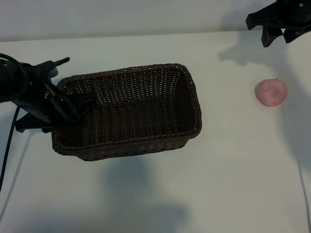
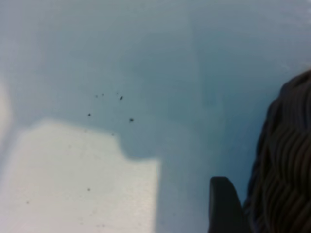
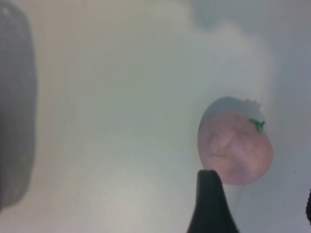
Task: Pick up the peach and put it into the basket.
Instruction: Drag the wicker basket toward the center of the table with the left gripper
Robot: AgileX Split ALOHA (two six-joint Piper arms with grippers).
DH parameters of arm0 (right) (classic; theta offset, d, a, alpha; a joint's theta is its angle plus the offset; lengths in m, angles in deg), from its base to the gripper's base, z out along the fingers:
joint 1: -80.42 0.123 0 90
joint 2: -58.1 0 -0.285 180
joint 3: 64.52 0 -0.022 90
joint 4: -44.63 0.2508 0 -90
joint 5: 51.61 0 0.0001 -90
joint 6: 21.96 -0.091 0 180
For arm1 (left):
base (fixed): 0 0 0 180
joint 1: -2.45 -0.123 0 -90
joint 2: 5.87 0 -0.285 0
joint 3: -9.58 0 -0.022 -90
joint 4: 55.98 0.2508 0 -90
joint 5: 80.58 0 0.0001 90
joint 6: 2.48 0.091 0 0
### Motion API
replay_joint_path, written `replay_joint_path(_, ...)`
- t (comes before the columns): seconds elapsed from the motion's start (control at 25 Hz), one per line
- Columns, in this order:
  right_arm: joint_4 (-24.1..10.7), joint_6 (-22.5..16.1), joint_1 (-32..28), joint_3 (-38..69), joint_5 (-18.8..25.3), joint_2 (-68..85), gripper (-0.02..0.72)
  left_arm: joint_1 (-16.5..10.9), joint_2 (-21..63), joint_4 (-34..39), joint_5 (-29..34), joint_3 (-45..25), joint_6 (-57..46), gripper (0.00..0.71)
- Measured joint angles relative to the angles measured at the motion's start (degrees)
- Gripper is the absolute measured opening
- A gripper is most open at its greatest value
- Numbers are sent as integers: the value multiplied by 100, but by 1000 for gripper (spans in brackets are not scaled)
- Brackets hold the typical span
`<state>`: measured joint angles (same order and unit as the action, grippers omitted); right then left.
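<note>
Peach (image 1: pixel 271 92): lying on the white bench (image 1: pixel 233 184), well apart from the basket and off its right end; not in the basket, nothing touching it.
Right pincer (image 1: pixel 279 34): black, hard-edged fingers spread and holding nothing; it hangs at the far right edge of the bench, beyond the peach and clear of it. In the right wrist view one dark tapered fingertip (image 3: pixel 210 204) shows with the fruit just past it.
Left pincer (image 1: pixel 65 104): black, set at the basket's left end, one finger inside the wall and the other outside it, so the jaws straddle the wicker; whether they press on it I cannot tell. The left wrist view shows a dark finger (image 2: pixel 224 206) just beside the braided weave.
Peach surface: round, matt pink with paler mottled patches, faintly creased, and a tiny green stem (image 3: pixel 257 124).
Basket (image 1: pixel 129 110): dark brown woven wicker, rectangular with rounded corners, sloping sides, thick braided rim; interior holds only the left finger.
Bench surface: smooth, pale, a few dark specks (image 2: pixel 120 98) in the left wrist view, soft shadows of arms and basket.
</note>
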<state>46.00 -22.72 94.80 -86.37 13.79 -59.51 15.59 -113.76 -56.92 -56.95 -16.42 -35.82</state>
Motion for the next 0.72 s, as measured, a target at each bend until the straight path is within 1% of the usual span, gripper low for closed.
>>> replay_joint_path(0.36,0,0,0,0,0,0,465,-23,974,-94,-149,-8,0,367)
replay_joint_path(0.4,0,0,0,0,0,0,465,-57,1080,-129,-149,6,20,350)
replay_joint_path(0.44,0,0,0,0,0,0,465,-104,1172,-190,-136,28,102,298)
replay_joint_path(0.52,0,0,0,0,0,0,465,-162,1298,-326,-109,106,324,305)
replay_joint_path(0.64,0,0,0,0,0,0,465,-268,1373,-788,-101,262,883,305)
replay_joint_path(0.72,0,0,0,0,0,0,465,-279,1374,-1270,-117,352,1255,305)
